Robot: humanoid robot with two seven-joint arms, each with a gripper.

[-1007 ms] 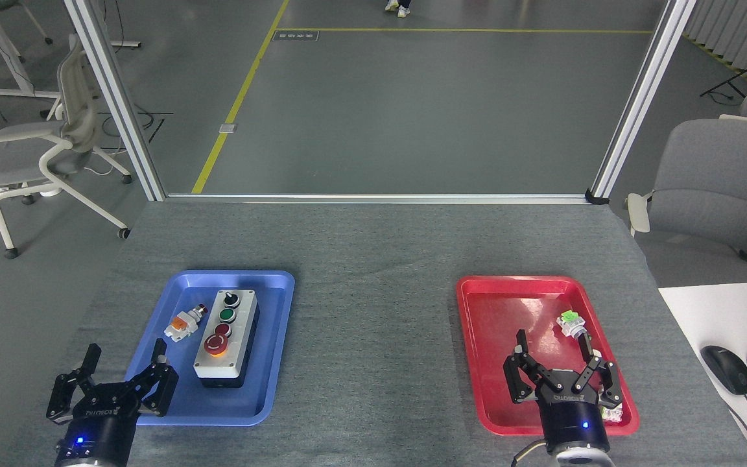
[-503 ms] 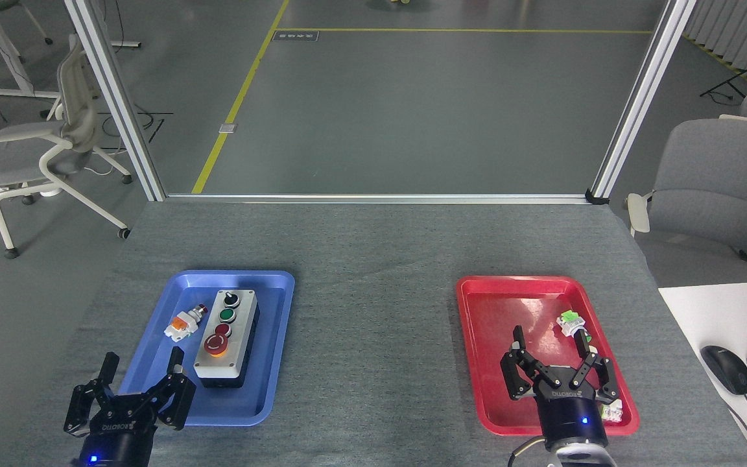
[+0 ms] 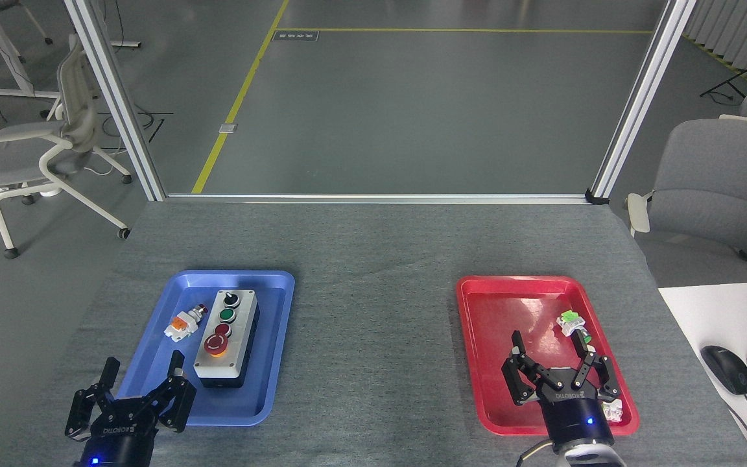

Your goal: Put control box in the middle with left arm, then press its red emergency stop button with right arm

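Note:
The control box point(image 3: 227, 337), light grey with a black base, lies lengthwise in the blue tray point(image 3: 270, 363) at the left. Its red emergency stop button point(image 3: 216, 345) is the big mushroom cap over a yellow ring, nearest me on its face. My left gripper point(image 3: 144, 364) stands open at the tray's near-left corner, just left of the box and apart from it. Over the near end of the red tray point(image 3: 497, 311), my right gripper point(image 3: 552, 344) is open and holds nothing. The middle point(image 3: 373, 337) is bare grey woven tabletop between the two trays.
A loose orange-and-white switch point(image 3: 183, 322) lies in the blue tray left of the box. Small green-and-white parts point(image 3: 570, 322) sit in the red tray. A white desk with a mouse point(image 3: 727, 368) adjoins at the right. Chairs stand beyond the table.
The left gripper has moved right and toward me, closer to the box's near end. The right gripper has drawn back slightly toward me. The box has not moved.

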